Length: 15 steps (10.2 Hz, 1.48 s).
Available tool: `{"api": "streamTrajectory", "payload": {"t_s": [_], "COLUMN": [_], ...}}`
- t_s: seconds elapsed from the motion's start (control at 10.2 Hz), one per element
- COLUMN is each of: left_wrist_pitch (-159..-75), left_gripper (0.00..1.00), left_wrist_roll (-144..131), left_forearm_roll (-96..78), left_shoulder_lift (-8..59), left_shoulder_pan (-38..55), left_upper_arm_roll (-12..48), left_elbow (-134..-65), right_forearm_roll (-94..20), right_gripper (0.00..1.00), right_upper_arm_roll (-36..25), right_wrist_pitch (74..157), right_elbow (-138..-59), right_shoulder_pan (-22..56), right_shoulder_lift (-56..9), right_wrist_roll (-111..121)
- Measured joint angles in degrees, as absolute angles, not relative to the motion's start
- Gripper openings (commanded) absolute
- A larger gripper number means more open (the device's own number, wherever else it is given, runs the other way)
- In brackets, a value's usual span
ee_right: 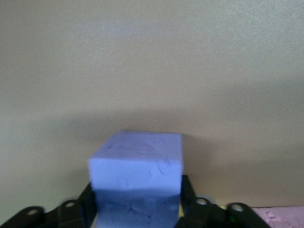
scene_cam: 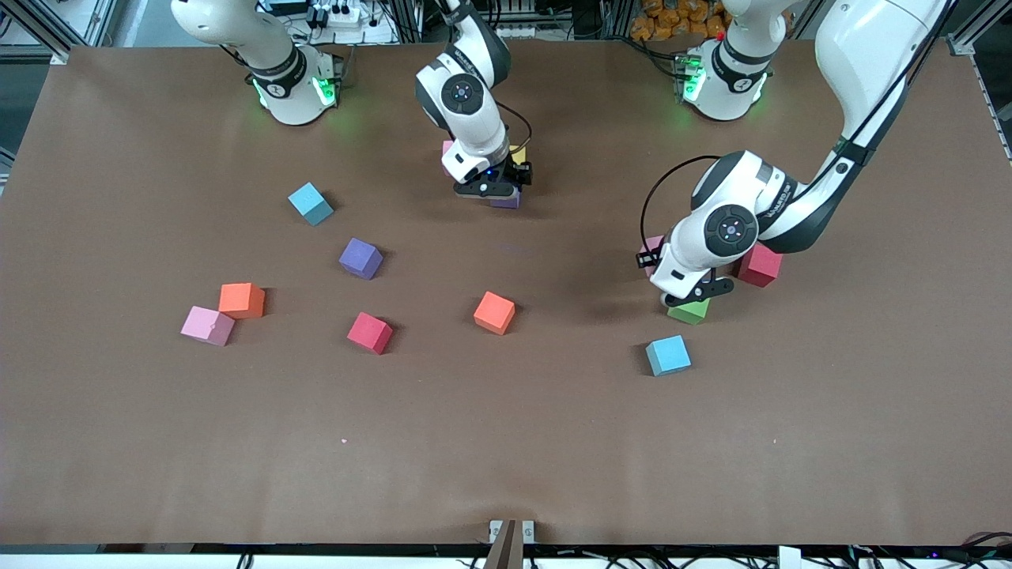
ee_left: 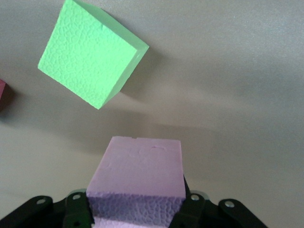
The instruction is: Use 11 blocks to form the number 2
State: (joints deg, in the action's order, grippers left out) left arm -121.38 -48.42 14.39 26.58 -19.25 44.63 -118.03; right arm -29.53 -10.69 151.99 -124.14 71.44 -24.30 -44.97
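Observation:
My right gripper (scene_cam: 494,190) is opening around a purple block (scene_cam: 507,202), low at the table's middle near the robots' bases. A pink block (scene_cam: 447,146) and a yellow block (scene_cam: 519,154) peek out beside it. In the right wrist view the purple block (ee_right: 137,161) sits between the fingers of the gripper (ee_right: 135,209), with a pink corner (ee_right: 280,217) beside it. My left gripper (scene_cam: 694,296) is shut on a pink block (ee_left: 140,166) by a green block (scene_cam: 688,310). The left wrist view shows the pink block in the gripper (ee_left: 135,213) and the green block (ee_left: 90,57) apart from it.
Loose blocks lie nearer the front camera: cyan (scene_cam: 311,203), purple (scene_cam: 360,258), orange (scene_cam: 242,299), pink (scene_cam: 207,325), red (scene_cam: 369,332), orange (scene_cam: 494,312), cyan (scene_cam: 668,355). A red block (scene_cam: 759,265) and a pink edge (scene_cam: 652,246) flank the left hand.

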Motion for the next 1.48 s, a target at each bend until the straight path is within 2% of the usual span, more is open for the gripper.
{"api": "streamTrajectory", "payload": {"t_s": [0.3,0.39,0.59,0.89,1.18,1.48], "left_wrist_pitch": [-121.4,-121.4,-121.4,-121.4,-121.5,-121.5], "left_gripper": [0.25,0.25,0.25,0.25,0.25,0.25], "left_wrist_roll": [-48.4,-48.4,-48.4,-48.4,-50.9,-54.5], "left_forearm_roll": [14.4,14.4,14.3,13.6,13.5,13.5], "left_shoulder_lift": [26.6,26.6,26.7,27.4,30.0,33.5], "left_shoulder_pan": [-19.2,-18.8,-17.7,-14.8,-10.7,-4.9], "left_upper_arm_roll": [44.6,44.6,44.7,44.7,44.7,44.6], "left_elbow": [-118.0,-117.9,-116.9,-114.3,-110.3,-105.9], "right_forearm_roll": [-29.5,-29.5,-29.5,-29.5,-24.8,-17.9], "right_gripper": [0.93,1.0,1.0,1.0,1.0,1.0], "right_upper_arm_roll": [-10.7,-10.7,-10.7,-12.1,-22.2,-31.1], "right_wrist_pitch": [152.2,152.2,152.5,151.5,141.5,139.5], "right_elbow": [-124.1,-124.1,-124.0,-123.7,-123.7,-124.0], "right_shoulder_pan": [71.5,71.5,71.5,71.5,71.4,71.2], "right_shoulder_lift": [-24.3,-24.3,-23.9,-19.8,-13.5,-12.2], "right_wrist_roll": [-45.0,-45.0,-45.0,-45.0,-39.4,-29.8]}}
